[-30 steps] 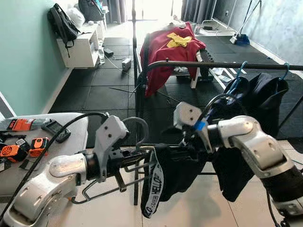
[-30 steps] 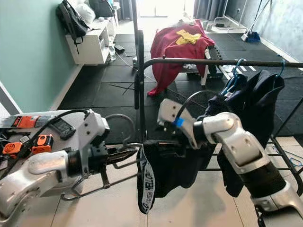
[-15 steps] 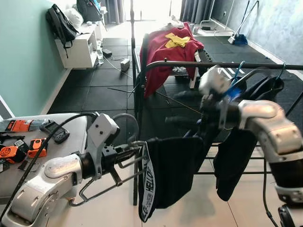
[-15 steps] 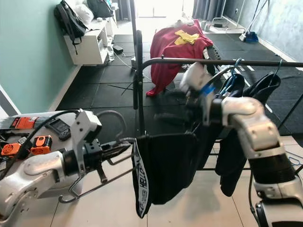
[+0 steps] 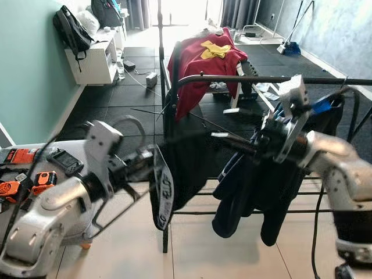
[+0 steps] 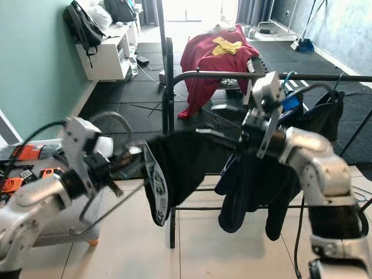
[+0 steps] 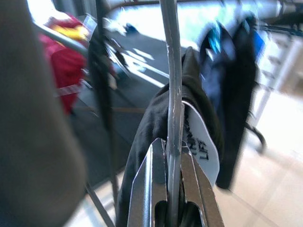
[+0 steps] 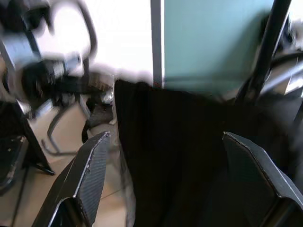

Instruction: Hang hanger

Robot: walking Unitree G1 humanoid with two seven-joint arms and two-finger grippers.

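Observation:
A wire hanger (image 5: pixel 118 210) carries a black garment (image 5: pixel 183 168) with a white label (image 5: pixel 164 193). My left gripper (image 7: pixel 171 144) is shut on the hanger's wire just beside the garment and holds it up in front of the black clothes rail (image 5: pixel 256 79). The hanger's hook (image 5: pixel 125 122) curves up over my left wrist. My right gripper (image 5: pixel 230 124) is open at rail height, pointing left over the garment's far end. In the right wrist view its fingers (image 8: pixel 90 175) stand wide apart with the black garment (image 8: pixel 180 156) in front of them.
Dark clothes (image 5: pixel 273 180) on blue hangers hang at the right of the rail. A red cloth (image 5: pixel 203 61) is draped over a rack behind. A table (image 5: pixel 75 152) with orange tools stands at the left, by a teal wall (image 5: pixel 29 81) and a white shelf (image 5: pixel 93 58).
My left arm has lifted the hanger and garment up toward the rail. My right gripper has come away from the garment, risen to rail height and now stands open.

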